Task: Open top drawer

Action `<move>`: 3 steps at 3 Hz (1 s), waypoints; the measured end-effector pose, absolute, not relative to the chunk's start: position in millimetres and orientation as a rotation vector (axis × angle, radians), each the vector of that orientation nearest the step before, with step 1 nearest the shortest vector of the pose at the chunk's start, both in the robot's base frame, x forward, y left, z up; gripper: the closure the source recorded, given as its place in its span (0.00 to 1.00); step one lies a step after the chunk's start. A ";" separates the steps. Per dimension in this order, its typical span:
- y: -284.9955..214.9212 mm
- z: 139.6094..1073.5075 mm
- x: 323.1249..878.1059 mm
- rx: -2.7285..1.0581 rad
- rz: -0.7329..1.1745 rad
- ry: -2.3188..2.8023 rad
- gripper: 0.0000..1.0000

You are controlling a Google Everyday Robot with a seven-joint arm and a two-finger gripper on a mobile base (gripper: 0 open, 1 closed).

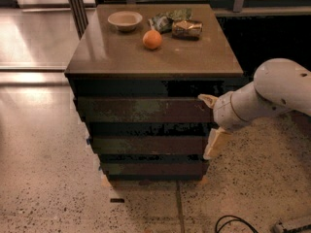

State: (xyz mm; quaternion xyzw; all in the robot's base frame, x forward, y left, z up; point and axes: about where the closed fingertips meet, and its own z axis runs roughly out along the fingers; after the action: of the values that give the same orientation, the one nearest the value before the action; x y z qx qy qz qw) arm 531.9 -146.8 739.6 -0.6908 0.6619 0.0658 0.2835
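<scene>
The top drawer [141, 109] is the widest dark brown front with greenish worn patches, just under the cabinet's top. Two slimmer dark fronts sit below it. My gripper [212, 122] is at the right end of the top drawer front, on a white arm coming in from the right. Its two pale fingers are spread apart. The upper fingertip [208, 100] is at the drawer front's upper right corner. The lower finger [216, 142] hangs beside the second drawer's right end. Nothing is held between them.
The cabinet top [121, 57] carries a small white bowl [125, 20], an orange [152, 39], a crumpled snack bag and a can lying on its side. The floor is speckled. A black cable [233, 223] lies at the bottom right, and a dark post [75, 6] stands behind the cabinet's left.
</scene>
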 end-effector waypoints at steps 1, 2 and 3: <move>-145.0 734.0 542.6 -1.827 0.179 1.760 0.00; -130.7 724.4 566.8 -1.835 0.201 1.716 0.00; -111.0 710.1 591.4 -1.849 0.257 1.683 0.00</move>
State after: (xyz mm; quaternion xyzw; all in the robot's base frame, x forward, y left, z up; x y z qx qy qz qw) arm 591.4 -111.0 710.1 -0.6998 0.6367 0.0974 0.3089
